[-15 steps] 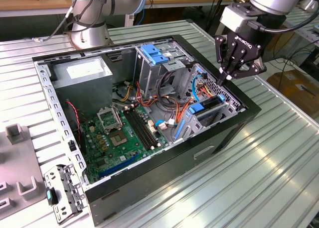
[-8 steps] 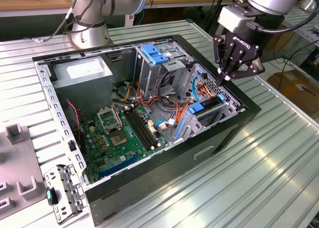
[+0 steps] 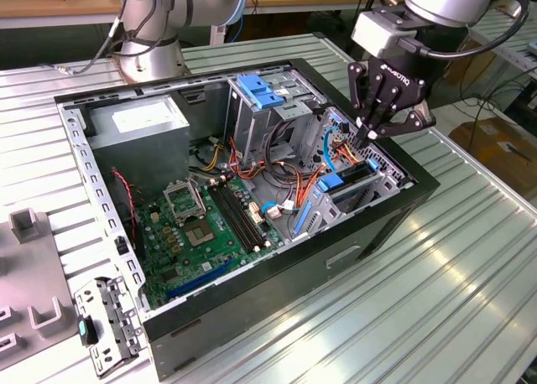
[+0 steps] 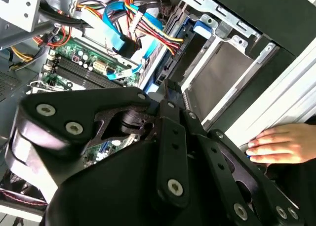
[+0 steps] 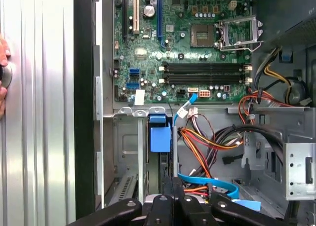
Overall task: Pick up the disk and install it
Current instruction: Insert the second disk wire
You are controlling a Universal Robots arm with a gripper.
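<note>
The disk (image 3: pixel 351 181) stands on edge in the drive bay at the exterior view's right side of the open computer case (image 3: pixel 361 233). It is a dark slab with a bright blue carrier frame. In the first wrist view its blue end (image 5: pixel 159 137) shows in the bay slot, the dark edge running down to my fingers. My gripper (image 3: pixel 369 137) hangs right over the bay, fingers drawn together to a point above and clear of the disk. In both wrist views the fingertips (image 4: pixel 170 90) (image 5: pixel 171 184) meet with nothing between them. They do not touch the disk.
Orange and blue cables (image 3: pixel 289 170) crowd beside the bay. A tall metal cage with a light-blue latch (image 3: pixel 260 90) stands behind, with the motherboard (image 3: pixel 201 225) and power supply (image 3: pixel 138 124) further left. A person's hand (image 4: pixel 281 144) rests on the table by the case. A bracket (image 3: pixel 105 317) lies outside.
</note>
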